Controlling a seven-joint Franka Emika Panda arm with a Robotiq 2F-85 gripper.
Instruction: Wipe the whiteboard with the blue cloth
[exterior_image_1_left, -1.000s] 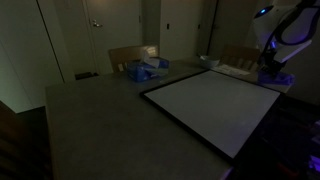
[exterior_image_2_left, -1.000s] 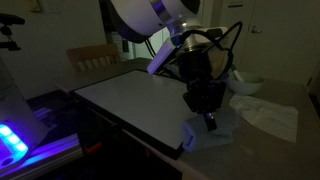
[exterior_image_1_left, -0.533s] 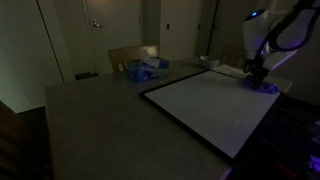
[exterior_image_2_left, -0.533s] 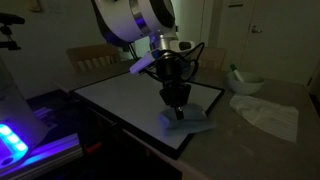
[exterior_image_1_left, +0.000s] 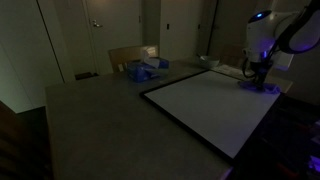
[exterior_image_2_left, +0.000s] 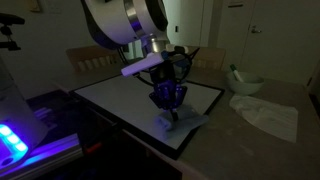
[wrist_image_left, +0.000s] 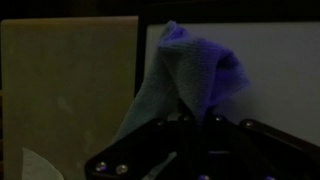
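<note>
The whiteboard (exterior_image_1_left: 215, 105) lies flat on the table with a dark frame; it also shows in an exterior view (exterior_image_2_left: 130, 95) and in the wrist view (wrist_image_left: 270, 60). The blue cloth (exterior_image_2_left: 180, 122) rests on the board's near corner; it also shows in an exterior view (exterior_image_1_left: 262, 86). In the wrist view the cloth (wrist_image_left: 190, 70) rises to a peak and runs down between my fingers. My gripper (exterior_image_2_left: 170, 112) is shut on the cloth and presses it onto the board, and it also shows in an exterior view (exterior_image_1_left: 258, 80).
A white crumpled cloth (exterior_image_2_left: 265, 115) and a bowl (exterior_image_2_left: 246, 85) lie on the table beside the board. A blue box (exterior_image_1_left: 145, 70) sits by a wooden chair (exterior_image_1_left: 125, 55) at the far edge. A lit device (exterior_image_2_left: 15, 140) stands nearby.
My gripper has dragged the blue cloth from the board's edge further onto the whiteboard. The arm has swung inward over the board.
</note>
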